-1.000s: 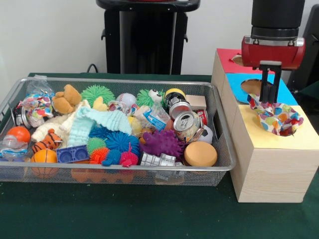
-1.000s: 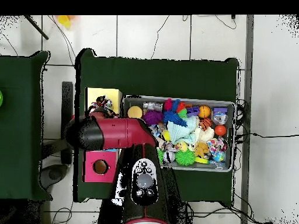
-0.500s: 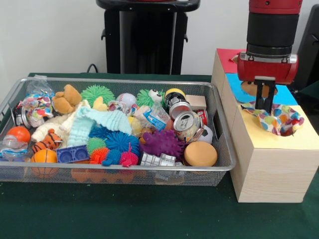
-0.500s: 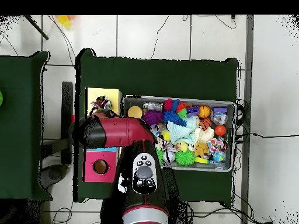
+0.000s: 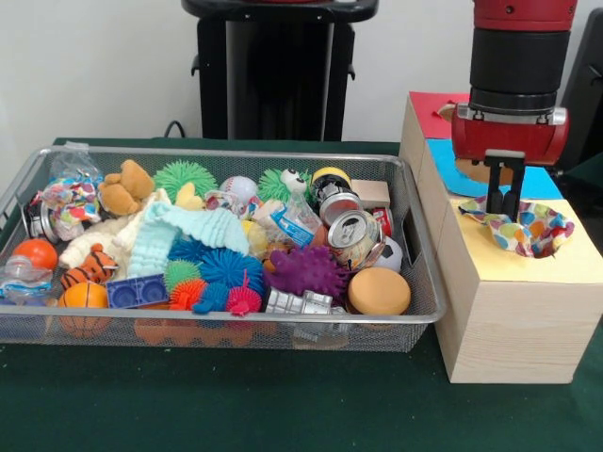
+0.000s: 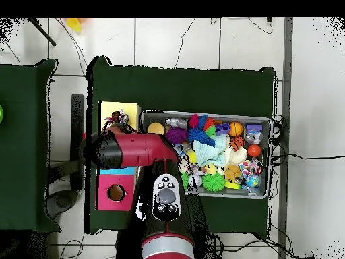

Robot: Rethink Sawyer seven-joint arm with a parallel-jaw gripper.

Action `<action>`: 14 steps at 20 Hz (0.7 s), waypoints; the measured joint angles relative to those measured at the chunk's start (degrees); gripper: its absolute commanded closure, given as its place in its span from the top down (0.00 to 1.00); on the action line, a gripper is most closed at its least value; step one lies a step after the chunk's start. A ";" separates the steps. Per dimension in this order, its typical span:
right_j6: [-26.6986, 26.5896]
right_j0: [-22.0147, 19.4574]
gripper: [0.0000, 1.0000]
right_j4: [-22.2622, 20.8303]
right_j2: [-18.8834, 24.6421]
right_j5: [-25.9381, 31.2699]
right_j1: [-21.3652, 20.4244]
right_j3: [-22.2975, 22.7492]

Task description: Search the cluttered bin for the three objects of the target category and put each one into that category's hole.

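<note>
A crumpled polka-dot bag (image 5: 529, 231) sits in the hole of the yellow section (image 5: 565, 266) of the wooden box, right of the wire bin (image 5: 226, 153). My gripper (image 5: 505, 209) hangs straight above it, shut on the bag's back rim. The overhead view has the red arm (image 6: 135, 150) covering the gripper, and only a bit of the bag (image 6: 116, 121) shows by the yellow section (image 6: 128, 108). A second polka-dot bag (image 5: 68, 200) lies at the bin's left end.
The box also has a blue section (image 5: 542, 179) and a red section (image 5: 429, 113), each with a hole. The bin holds spiky balls, soft toys, crushed cans (image 5: 353, 235), an orange ball (image 5: 83, 297) and a mint cloth (image 5: 184, 231). Green cloth covers the table.
My gripper has come lower over the yellow section, and the polka-dot bag has sunk with it into the hole. Nothing in the bin has moved.
</note>
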 measured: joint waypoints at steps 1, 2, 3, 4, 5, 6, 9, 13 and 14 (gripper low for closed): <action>0.00 0.02 0.00 0.00 0.02 0.00 0.06 -0.15; 0.00 0.04 0.00 -0.01 0.03 0.00 0.10 -0.22; 0.00 0.06 0.00 -0.01 0.04 0.00 0.13 -0.28; 0.00 0.08 0.00 -0.01 0.04 0.00 0.14 -0.32; 0.00 0.10 0.00 -0.01 0.04 0.00 0.15 -0.35; 0.00 0.12 0.00 -0.01 0.04 -0.01 0.17 -0.39; 0.00 0.28 0.00 -0.01 0.04 0.00 0.38 -0.78; 0.00 0.62 0.00 -0.02 0.03 -0.01 0.84 -1.48; 0.00 0.84 0.00 -0.02 0.03 -0.01 1.11 -1.86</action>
